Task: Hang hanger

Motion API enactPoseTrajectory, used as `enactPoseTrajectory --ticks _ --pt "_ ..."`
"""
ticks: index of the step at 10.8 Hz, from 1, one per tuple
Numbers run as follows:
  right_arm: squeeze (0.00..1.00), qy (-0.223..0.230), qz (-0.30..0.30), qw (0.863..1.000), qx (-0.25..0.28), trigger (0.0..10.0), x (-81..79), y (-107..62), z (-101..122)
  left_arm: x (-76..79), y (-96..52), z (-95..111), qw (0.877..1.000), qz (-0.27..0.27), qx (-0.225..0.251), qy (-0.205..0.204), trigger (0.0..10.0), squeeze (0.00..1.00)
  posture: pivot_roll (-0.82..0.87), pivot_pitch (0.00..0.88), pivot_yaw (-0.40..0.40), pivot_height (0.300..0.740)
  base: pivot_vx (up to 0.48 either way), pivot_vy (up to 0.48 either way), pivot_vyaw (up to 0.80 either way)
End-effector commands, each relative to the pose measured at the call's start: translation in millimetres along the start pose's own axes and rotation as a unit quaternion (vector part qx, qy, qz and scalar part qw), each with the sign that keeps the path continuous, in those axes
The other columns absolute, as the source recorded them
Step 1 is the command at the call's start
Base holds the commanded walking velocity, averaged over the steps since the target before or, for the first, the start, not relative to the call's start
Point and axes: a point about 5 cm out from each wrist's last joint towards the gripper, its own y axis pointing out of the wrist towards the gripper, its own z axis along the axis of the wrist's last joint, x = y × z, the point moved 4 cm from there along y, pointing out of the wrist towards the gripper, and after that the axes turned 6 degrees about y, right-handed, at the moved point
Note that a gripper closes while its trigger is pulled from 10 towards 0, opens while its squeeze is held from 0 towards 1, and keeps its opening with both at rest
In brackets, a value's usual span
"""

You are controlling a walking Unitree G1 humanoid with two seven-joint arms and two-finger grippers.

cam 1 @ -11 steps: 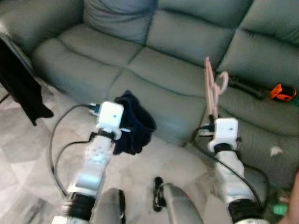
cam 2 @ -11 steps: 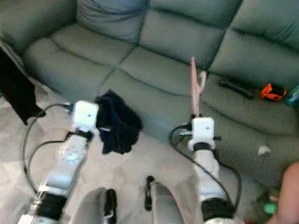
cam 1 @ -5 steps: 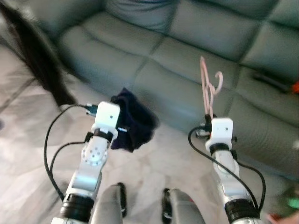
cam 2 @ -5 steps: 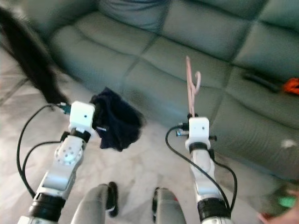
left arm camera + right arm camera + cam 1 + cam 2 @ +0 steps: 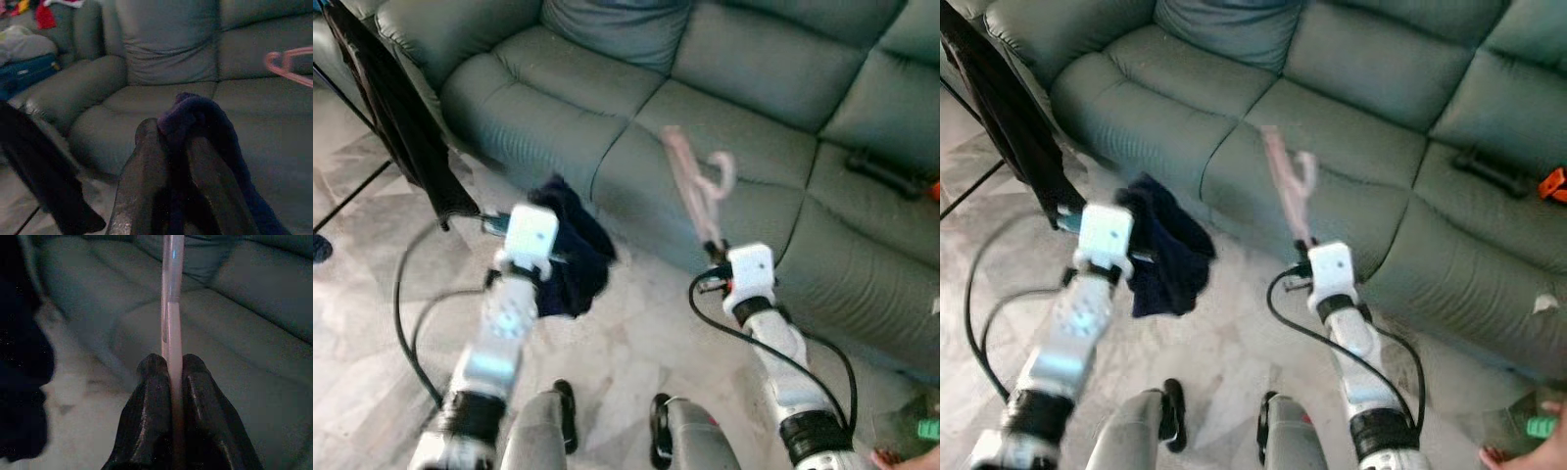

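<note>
While the robot stood on the pale tiled floor (image 5: 372,323) before the grey-green leather sofa (image 5: 744,88), its right gripper (image 5: 171,377) was clenched on the thin pink plastic hanger (image 5: 693,186), which rose tilted above the wrist, hook uppermost, over the sofa's front edge. The left gripper (image 5: 171,147) was clamped on a dark navy cloth garment (image 5: 570,250) that drooped beside it. At the left edge hung a black garment (image 5: 396,127) on a thin dark stand. The step in hand looked like carrying, with nothing hung so far. The next move probably called for lowering the hanger toward the navy garment in the left gripper.
</note>
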Motion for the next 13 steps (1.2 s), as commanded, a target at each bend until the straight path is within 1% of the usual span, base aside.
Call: enactPoseTrajectory --ticks 1,2,3,4,5,6,7,8,9,10,11,12,13 --pt "0.0 0.004 0.023 1.0 0.01 10.0 -0.8 0.8 8 -1.0 7.0 12 0.999 -0.013 0.034 0.003 10.0 0.0 0.02 0.175 -0.068 0.74 0.0 0.0 0.0" --pt "0.0 0.016 0.074 0.997 0.014 10.0 -8.2 2.6 16 -12.1 21.0 25 0.995 -0.019 0.078 0.059 10.0 0.0 0.01 0.188 -0.05 0.74 0.0 0.0 0.0" --pt "0.0 0.015 0.089 0.996 0.015 10.0 -10.8 2.4 20 -16.9 25.3 26 0.993 -0.019 0.086 0.081 10.0 0.0 0.01 0.191 -0.042 0.74 0.0 0.0 0.0" --pt "0.0 0.011 0.128 0.992 0.007 10.0 -16.9 -2.7 23 -28.3 38.3 29 0.981 -0.02 0.1 0.167 10.0 0.0 -0.01 0.199 -0.031 0.74 0.0 0.0 0.0" --pt "0.0 0.006 0.158 0.987 -0.004 10.0 -20.8 -9.7 20 -34.9 43.1 30 0.983 -0.019 0.1 0.152 10.0 0.0 -0.01 0.203 -0.029 0.74 0.0 0.0 0.0" --pt "0.0 0.013 0.19 0.981 -0.017 10.0 -25.9 -17.3 17 -37.7 45.7 32 0.981 -0.019 0.107 0.162 10.0 0.0 -0.02 0.209 -0.028 0.74 0.0 0.0 0.0" --pt "0.0 0.011 0.237 0.971 -0.031 10.0 -35.9 -25.8 17 -40.9 48.2 30 0.979 -0.01 0.105 0.173 10.0 0.0 -0.02 0.209 -0.028 0.74 0.0 0.0 0.0" --pt "0.0 0.004 0.261 0.965 -0.037 10.0 -41.8 -29.1 20 -42.8 49.6 24 0.978 -0.001 0.095 0.183 10.0 0.0 -0.02 0.215 -0.03 0.74 0.0 0.0 0.0" --pt "0.0 0.004 0.277 0.96 -0.044 10.0 -44.2 -31.5 20 -43.4 49.4 22 0.978 0.002 0.094 0.188 10.0 0.0 -0.02 0.216 -0.033 0.74 0.0 0.0 0.0" --pt "0.0 0.009 0.291 0.955 -0.054 10.0 -46.4 -34.7 20 -42.1 49.5 23 0.978 0.0 0.099 0.184 10.0 0.0 -0.02 0.216 -0.034 0.74 0.0 0.0 0.0" --pt "0.0 0.018 0.308 0.949 -0.064 10.0 -50.7 -39.0 19 -42.1 50.0 25 0.977 0.005 0.104 0.188 10.0 0.0 -0.02 0.215 -0.035 0.74 0.0 0.0 0.0" --pt "0.0 0.014 0.327 0.942 -0.074 10.0 -55.0 -44.3 18 -42.7 51.2 25 0.976 0.009 0.104 0.193 10.0 0.0 -0.02 0.216 -0.036 0.74 0.0 0.0 0.0" --pt "0.0 0.017 0.331 0.94 -0.078 10.0 -55.9 -46.0 17 -43.2 51.7 24 0.976 0.009 0.102 0.193 10.0 0.0 -0.03 0.216 -0.037 0.74 0.0 0.0 0.0"
